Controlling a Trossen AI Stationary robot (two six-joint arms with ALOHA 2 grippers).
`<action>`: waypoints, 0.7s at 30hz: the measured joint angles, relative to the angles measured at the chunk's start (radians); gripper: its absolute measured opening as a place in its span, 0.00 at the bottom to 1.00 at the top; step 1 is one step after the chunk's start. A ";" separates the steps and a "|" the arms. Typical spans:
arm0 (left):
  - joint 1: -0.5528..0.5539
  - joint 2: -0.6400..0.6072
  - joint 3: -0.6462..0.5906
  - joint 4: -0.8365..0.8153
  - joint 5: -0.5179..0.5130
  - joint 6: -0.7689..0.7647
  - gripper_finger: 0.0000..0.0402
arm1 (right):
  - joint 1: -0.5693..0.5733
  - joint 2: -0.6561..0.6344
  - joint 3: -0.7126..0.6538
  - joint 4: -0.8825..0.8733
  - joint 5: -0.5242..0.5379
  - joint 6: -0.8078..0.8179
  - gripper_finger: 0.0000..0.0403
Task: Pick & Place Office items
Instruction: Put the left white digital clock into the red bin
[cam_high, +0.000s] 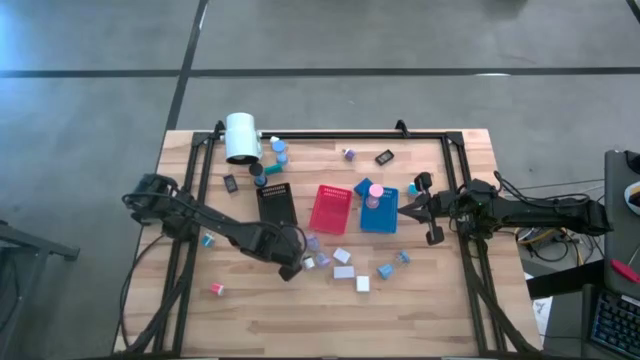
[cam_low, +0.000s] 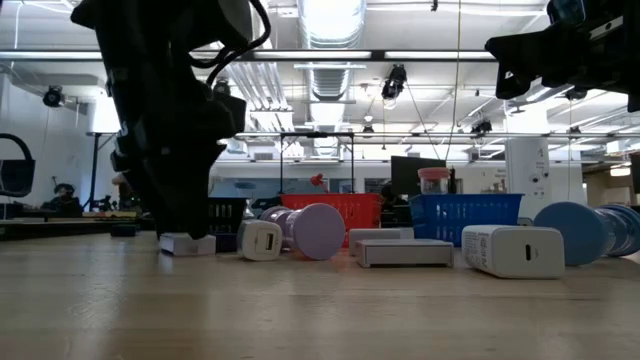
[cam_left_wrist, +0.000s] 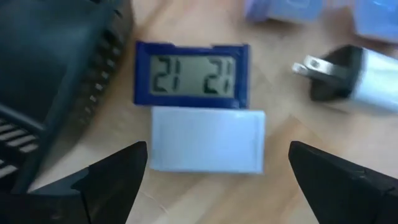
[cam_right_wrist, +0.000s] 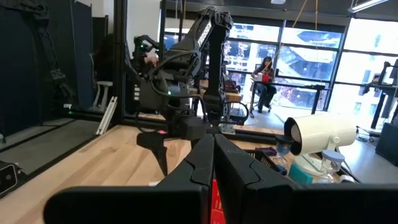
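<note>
Small office items lie scattered on the wooden table: white blocks, blue round caps, and a pink cap in the blue tray. My left gripper is low over the table, just near of the black tray, and open. In its wrist view its fingers stand on either side of a white block that lies flat against a blue-framed little digital clock. A white plug adapter lies beside them. My right gripper is shut and hovers at the blue tray's right edge.
Black tray, red tray and blue tray sit side by side mid-table. A big white cylinder lies at the far left. Loose pieces lie near it and along the far edge. A small pink piece lies near left.
</note>
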 joint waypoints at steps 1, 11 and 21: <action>0.002 0.000 -0.001 0.003 -0.013 0.003 1.00 | 0.000 0.000 0.000 0.000 0.000 -0.001 0.02; 0.016 0.000 -0.057 0.042 -0.030 0.038 0.99 | 0.000 0.000 0.000 0.000 0.000 -0.002 0.02; 0.017 -0.001 -0.092 0.130 -0.026 0.106 0.99 | 0.000 0.000 0.000 0.000 0.000 -0.003 0.02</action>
